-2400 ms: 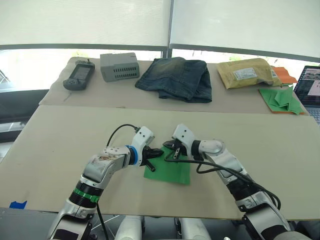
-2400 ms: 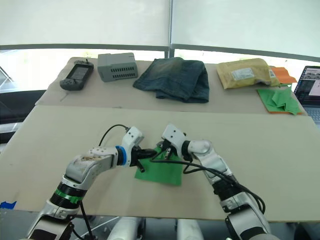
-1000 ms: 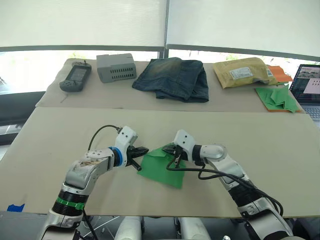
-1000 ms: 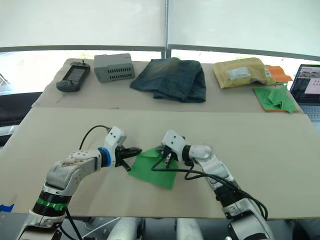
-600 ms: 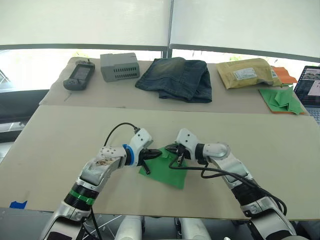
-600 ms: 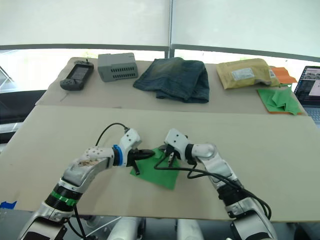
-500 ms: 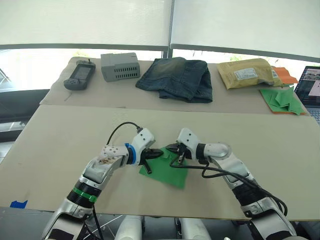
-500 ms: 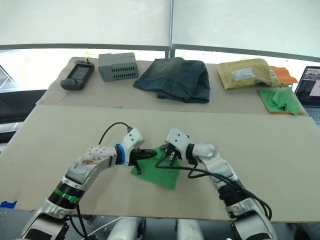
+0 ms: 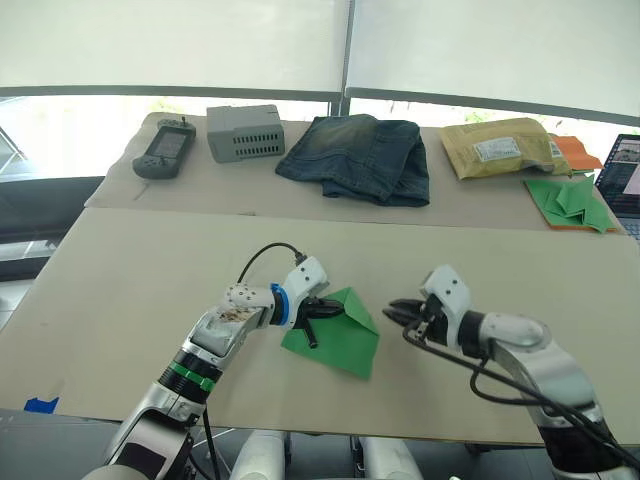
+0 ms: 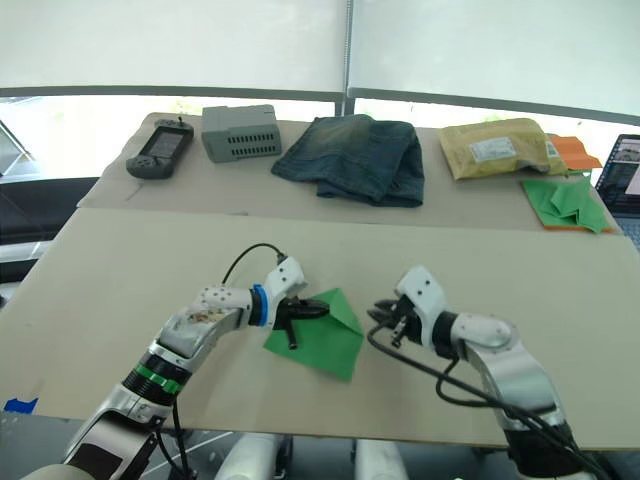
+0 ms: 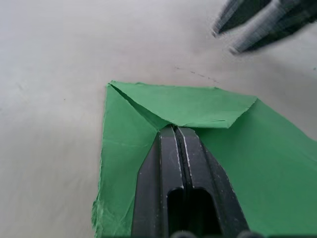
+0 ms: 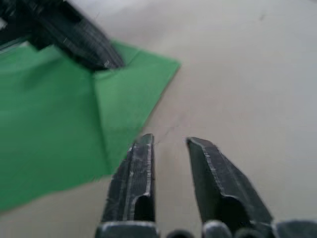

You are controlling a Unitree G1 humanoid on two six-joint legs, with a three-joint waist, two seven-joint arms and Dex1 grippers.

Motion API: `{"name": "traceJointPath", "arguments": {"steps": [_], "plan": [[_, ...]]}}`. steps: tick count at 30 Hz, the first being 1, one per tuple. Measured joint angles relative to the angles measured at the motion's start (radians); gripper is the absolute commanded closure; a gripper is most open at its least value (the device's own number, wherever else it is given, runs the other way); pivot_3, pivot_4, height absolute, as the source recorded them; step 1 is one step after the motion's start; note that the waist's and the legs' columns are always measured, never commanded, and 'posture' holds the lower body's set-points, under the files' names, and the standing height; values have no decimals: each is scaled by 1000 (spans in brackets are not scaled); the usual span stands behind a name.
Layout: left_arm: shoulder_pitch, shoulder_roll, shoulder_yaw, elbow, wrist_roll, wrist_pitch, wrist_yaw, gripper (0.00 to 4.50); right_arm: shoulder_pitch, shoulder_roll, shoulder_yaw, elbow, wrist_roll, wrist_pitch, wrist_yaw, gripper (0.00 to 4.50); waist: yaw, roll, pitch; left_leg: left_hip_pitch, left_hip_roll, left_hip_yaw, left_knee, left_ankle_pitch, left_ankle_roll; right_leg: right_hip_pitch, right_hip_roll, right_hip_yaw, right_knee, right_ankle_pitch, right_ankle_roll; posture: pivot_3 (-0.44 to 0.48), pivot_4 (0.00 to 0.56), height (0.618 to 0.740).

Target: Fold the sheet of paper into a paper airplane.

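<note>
The right gripper has pulled away, jaws slightly parted and empty, while the left gripper, jaws together, pins the creased bright green sheet of paper with its first corner flap folded.

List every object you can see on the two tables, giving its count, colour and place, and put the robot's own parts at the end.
sheet of paper: one, bright green, near table, corner folded over
handheld device: one, dark grey, far table, leftmost
box: one, grey, vented, right of the device
jeans: one pair, blue, folded, far table middle
padded envelope: one, yellow-brown, right of the jeans
paper heap: green pieces on an orange sheet, far right
laptop: one, at the right edge
left pincer: black, shut, pressing on the paper's fold
right pincer: black, open, off the paper, to its right
</note>
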Motion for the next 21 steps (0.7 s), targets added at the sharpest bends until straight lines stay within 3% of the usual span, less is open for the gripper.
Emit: {"name": "traceJointPath", "arguments": {"steps": [2,8,11,17,21], "plan": [[-3,-7,-2,9,2,-6,-5,4500,45,-38,2,-39,-13,4,-10,1487,1,0,0,0,0,0,0,0,0,0,0,0,0,0,0,0,150,728],[-5,-3,9,15,-1,0,-23,4500,87,-58,23,-95,-18,8,-26,1487,-1,0,0,0,0,0,0,0,0,0,1,0,0,0,0,0,150,728],[-4,15,22,13,-7,6,-32,4500,70,-31,23,-98,-5,9,-50,2312,-4,0,0,0,0,0,0,0,0,-1,1,0,0,0,0,0,150,728],[1,42,46,3,-10,22,-35,4500,14,-28,23,-98,10,8,-50,4405,-9,0,0,0,0,0,0,0,0,-1,1,-1,0,0,0,0,150,728],[6,48,52,-5,-10,27,-33,4500,14,-35,26,-98,22,12,-39,4484,-8,0,0,-1,0,0,0,0,0,-1,0,-1,0,0,0,0,150,728]]}}
